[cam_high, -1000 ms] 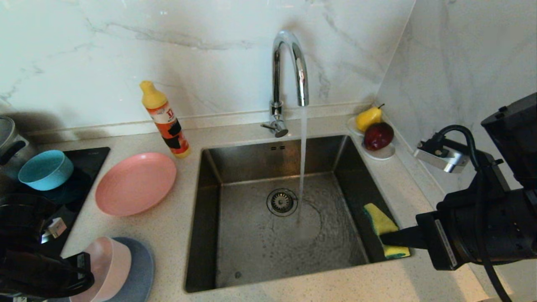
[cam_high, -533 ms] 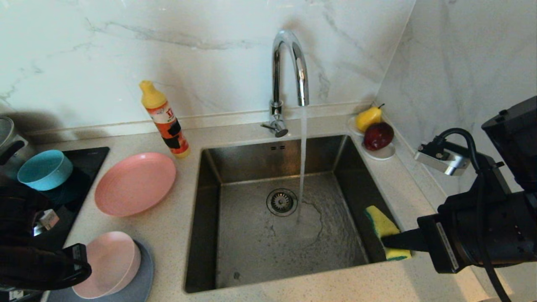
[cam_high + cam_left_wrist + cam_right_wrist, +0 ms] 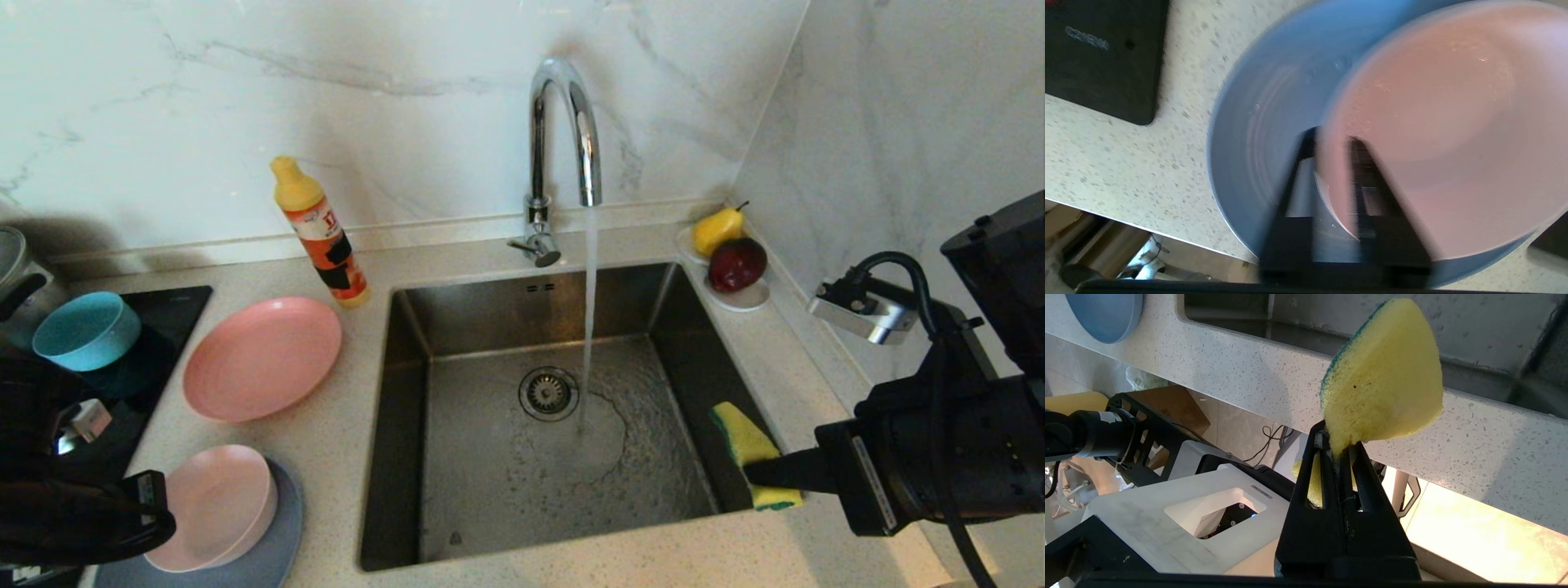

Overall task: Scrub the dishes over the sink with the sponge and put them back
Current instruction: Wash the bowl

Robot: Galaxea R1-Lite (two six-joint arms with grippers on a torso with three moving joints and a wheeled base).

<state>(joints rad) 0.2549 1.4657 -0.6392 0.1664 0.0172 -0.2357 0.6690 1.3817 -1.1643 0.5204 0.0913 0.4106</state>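
The pale pink bowl (image 3: 216, 506) (image 3: 1445, 122) sits upright on the grey-blue plate (image 3: 282, 543) (image 3: 1265, 122) at the counter's front left. My left gripper (image 3: 155, 506) (image 3: 1333, 139) is slightly open astride the bowl's near rim, one finger inside and one outside. The salmon-pink plate (image 3: 263, 358) and the teal bowl (image 3: 86, 329) lie further back. My right gripper (image 3: 759, 472) (image 3: 1337, 445) is shut on the yellow and green sponge (image 3: 747, 445) (image 3: 1384, 371) over the front right corner of the steel sink (image 3: 490, 482). Water runs from the tap (image 3: 563, 122).
An orange soap bottle (image 3: 320, 233) stands left of the sink. A white saucer with a pear and a red fruit (image 3: 735, 261) sits in the back right corner. A black cooktop (image 3: 171, 314) and a steel pot (image 3: 12, 269) are at the left. Marble walls close the back and right.
The pale pink bowl went from tilted on its side to flat and upright on the grey-blue plate. My left gripper drew back slightly. The right arm and sponge stayed put.
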